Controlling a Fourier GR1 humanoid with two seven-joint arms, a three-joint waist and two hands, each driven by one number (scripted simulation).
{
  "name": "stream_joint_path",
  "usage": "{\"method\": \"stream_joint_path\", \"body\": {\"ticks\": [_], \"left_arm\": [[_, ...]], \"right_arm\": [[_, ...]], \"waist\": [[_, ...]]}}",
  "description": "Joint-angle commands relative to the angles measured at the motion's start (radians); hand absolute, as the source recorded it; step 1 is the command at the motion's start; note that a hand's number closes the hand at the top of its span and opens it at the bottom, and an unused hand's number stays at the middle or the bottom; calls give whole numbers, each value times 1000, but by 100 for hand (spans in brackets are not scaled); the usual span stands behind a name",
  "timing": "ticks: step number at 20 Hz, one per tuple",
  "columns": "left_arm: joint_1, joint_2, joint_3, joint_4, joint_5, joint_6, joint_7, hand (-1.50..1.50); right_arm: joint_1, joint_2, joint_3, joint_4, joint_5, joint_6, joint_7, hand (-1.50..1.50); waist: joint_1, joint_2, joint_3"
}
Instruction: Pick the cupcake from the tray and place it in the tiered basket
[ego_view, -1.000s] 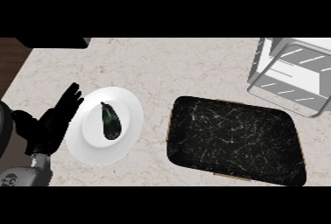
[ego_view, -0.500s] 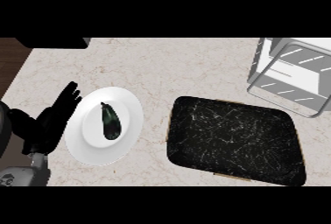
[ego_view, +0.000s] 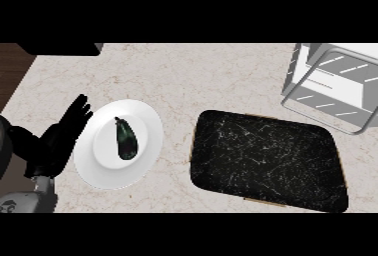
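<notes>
No cupcake can be seen on the flat black tray (ego_view: 267, 160), nor in the white wire tiered basket (ego_view: 334, 82) just beyond its far right corner. How much is done cannot be told. Left of the tray, a dark eggplant (ego_view: 126, 139) lies on a white round plate (ego_view: 150, 125). The black left hand (ego_view: 60, 136) rests beside it, fingers straight and apart. The right hand is not seen.

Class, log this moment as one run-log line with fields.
left hand: open, resting beside white round plate | right hand: unseen | dark aubergine: on plate | black tray: no cupcake visible | grey tiered basket: far right
</notes>
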Motion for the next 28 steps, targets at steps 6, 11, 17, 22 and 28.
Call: {"method": "stream_joint_path", "body": {"ticks": [6,11,17,22,28], "left_arm": [[42,-12,2,-19,-34,-11,-7,0],[12,-21,13,-1,-20,-23,-10,0],[6,-24,22,-54,-24,-21,41,0],[-53,-43,33,14,-33,-27,28,0],[-11,-40,27,-67,-31,-26,69,0]], "right_arm": [[-43,102,31,154,101,-193,-66,150],[-99,145,-60,237,59,-357,-118,150],[-194,123,-67,391,80,-346,-170,-150],[-195,142,-88,419,62,-357,-221,-150],[-231,145,-188,460,-43,-318,-179,-150]], "waist": [[8,7,6],[20,13,7],[27,14,7],[13,14,6],[21,12,7]]}}
